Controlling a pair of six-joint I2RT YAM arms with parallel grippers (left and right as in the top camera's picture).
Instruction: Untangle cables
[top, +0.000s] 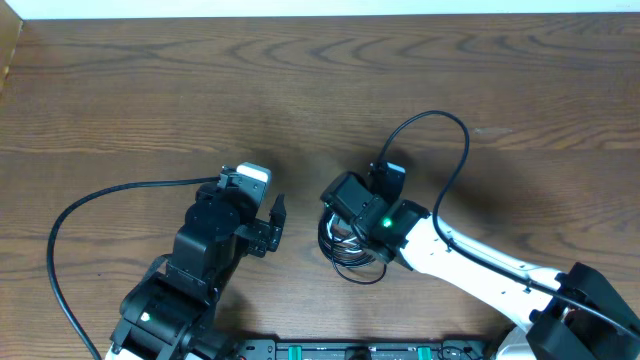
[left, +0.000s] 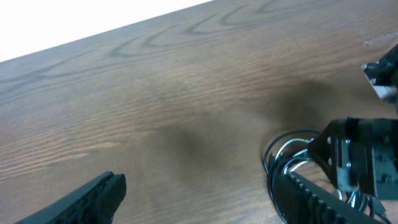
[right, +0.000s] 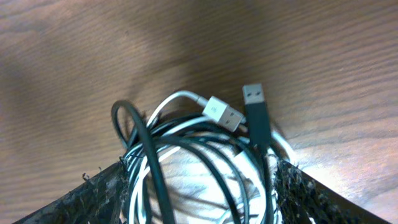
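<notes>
**desk:** what's nearest the lens?

**photographer:** the right gripper (right: 199, 168), its fingers (right: 106, 193) spread wide, one on each side of the cables (right: 186, 149). the cords brush both fingers. whether they are pinched or only fenced in, i cannot tell.

**desk:** and the cables themselves?

**photographer:** a tight coil lying flat on the wooden table (right: 87, 50), black wound through a white cord (right: 165, 102). one black loop (right: 134, 124) arches up at the left. just past the coil, the white plug (right: 222, 113) and the black usb plug (right: 255, 102) lie side by side, touching or nearly so.

**desk:** the other arm?

**photographer:** the left gripper (left: 198, 182) hovers beside the coil, off to its left. its jaws are wide and empty, with bare wood between them.

**desk:** where could it go wrong from here?

**photographer:** my read is that closing now would catch the whole bundle, not one strand. a lift would then carry the knot up intact or cinch it tighter. the plugs look likely to snag in the loops if a cord is dragged through. the two grippers are also near each other, so if the left comes in for a plug they could knock together.
</notes>
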